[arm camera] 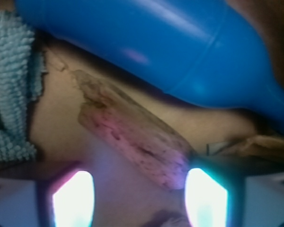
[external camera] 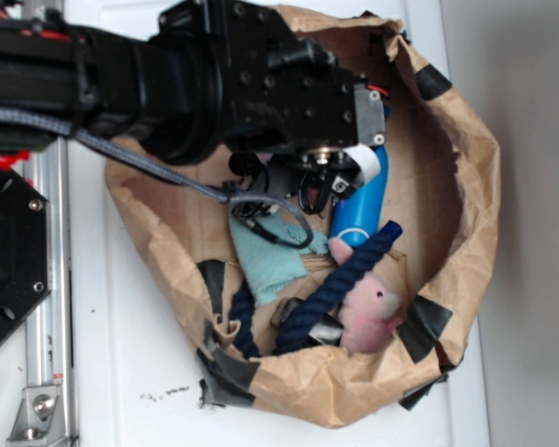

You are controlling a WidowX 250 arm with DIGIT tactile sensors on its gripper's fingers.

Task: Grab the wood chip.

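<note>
the arm reaches down into the paper bag [external camera: 466, 186], its gripper [arm camera: 139, 198] low over the bag's floor, a posture that fits a top-down pick from a cluttered hollow. in the wrist view the chip [arm camera: 132, 137] lies flat on the brown paper, running diagonally from upper left to lower right, its lower end reaching in beside the right fingertip [arm camera: 206, 198] while the left fingertip stands well clear of it. the fingers are spread apart with nothing between them; both glow brightly, so their exact edges are hard to read. the bottle [arm camera: 170, 42] lies just beyond the chip, along the same slant and possibly resting against its far edge, and the teal cloth [arm camera: 9, 94] sits at the left. that crowding likely explains the close, low approach: the jaws must straddle the thin piece without catching the bottle. in the exterior view the chip is hidden under the arm; only the bottle, cloth, a dark rope [external camera: 345, 279] and a pink plush [external camera: 373, 312] show near the bag's lower edge. the grasp looks not yet made; centring over the chip seems needed first.
</note>
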